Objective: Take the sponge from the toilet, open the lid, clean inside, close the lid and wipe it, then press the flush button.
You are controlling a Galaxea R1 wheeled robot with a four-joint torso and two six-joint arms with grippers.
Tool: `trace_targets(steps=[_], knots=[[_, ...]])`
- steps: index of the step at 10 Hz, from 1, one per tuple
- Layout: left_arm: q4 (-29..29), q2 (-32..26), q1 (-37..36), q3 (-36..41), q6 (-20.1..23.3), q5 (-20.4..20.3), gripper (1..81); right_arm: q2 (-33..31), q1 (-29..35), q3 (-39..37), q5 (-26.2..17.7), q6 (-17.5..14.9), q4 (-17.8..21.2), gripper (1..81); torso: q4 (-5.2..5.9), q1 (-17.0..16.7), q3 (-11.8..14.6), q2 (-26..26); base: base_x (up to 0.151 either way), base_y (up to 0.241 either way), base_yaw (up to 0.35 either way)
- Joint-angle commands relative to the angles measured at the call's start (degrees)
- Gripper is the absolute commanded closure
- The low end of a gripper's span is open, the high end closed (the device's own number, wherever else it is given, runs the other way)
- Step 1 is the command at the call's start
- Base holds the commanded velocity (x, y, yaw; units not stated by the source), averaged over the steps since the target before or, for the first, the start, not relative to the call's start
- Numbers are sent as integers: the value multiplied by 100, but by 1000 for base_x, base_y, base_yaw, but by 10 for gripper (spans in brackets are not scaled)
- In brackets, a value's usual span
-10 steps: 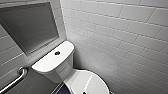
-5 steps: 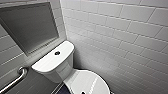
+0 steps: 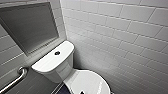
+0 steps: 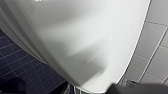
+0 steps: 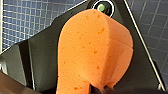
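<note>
The white toilet [image 3: 53,62] stands in the corner, and the dark round flush button [image 3: 57,53] sits in the middle of its tank top. Its oval lid [image 3: 87,82] lies shut over the bowl. The same glossy lid [image 4: 82,42] shows very close in the left wrist view, with my left gripper open near it and holding nothing. In the right wrist view my right gripper [image 5: 100,88] is shut on the orange sponge [image 5: 95,50]. The sponge is squeezed at its pinched end and bulges out beyond it.
A metal grab bar [image 3: 15,80] runs along the wall left of the tank. A grey recessed panel [image 3: 30,25] is set above the tank. A white tiled wall [image 3: 125,37] stands close on the right. Dark floor tiles [image 4: 15,65] lie beside the bowl.
</note>
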Motion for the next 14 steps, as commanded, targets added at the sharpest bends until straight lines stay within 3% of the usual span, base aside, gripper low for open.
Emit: trace_targets(steps=[1,3,8,11,14], knots=[[46,-228,-888,688,65,-560,10,-111,-2,27,-374,14,-1,811,0,0,0,0,0,0,0],[46,-351,-880,925,91,-577,10,-111,-2,27,-374,6,-10,811,0,0,0,0,0,0,0],[221,-808,-888,1945,232,-1122,10,-84,-2,9,-374,6,-36,811,0,0,0,0,0,0,0],[239,-985,-887,2296,232,-1184,10,-76,-2,9,-374,6,-54,811,0,0,-2,0,0,0,0],[283,-1178,-888,2648,240,-1333,10,-76,6,9,-374,6,-63,811,0,2,495,0,0,0,0]])
